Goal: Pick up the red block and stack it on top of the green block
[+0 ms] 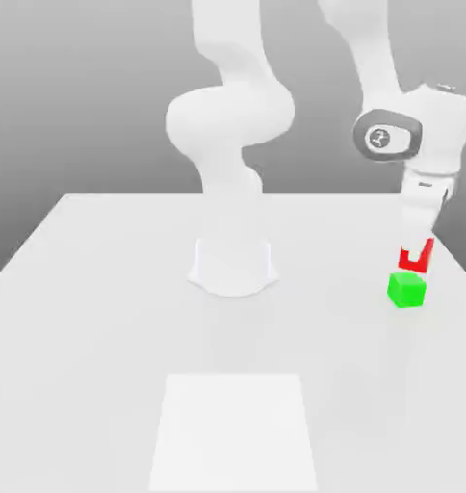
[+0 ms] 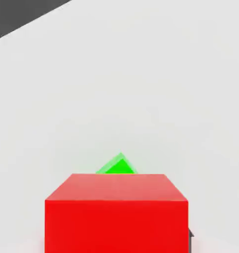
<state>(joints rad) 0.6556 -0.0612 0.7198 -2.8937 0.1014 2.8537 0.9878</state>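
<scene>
White surface point(image 1: 102, 318) is carrying the green block point(image 1: 406, 290); hand point(image 1: 417, 252) is hanging just above it, clamping the red block point(image 1: 415, 258), offset slightly toward exterior view's right.

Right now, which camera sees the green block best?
The exterior view: the whole green block sits in plain sight on the table. In the hand view just a corner of it peeks out behind the red block.
</scene>
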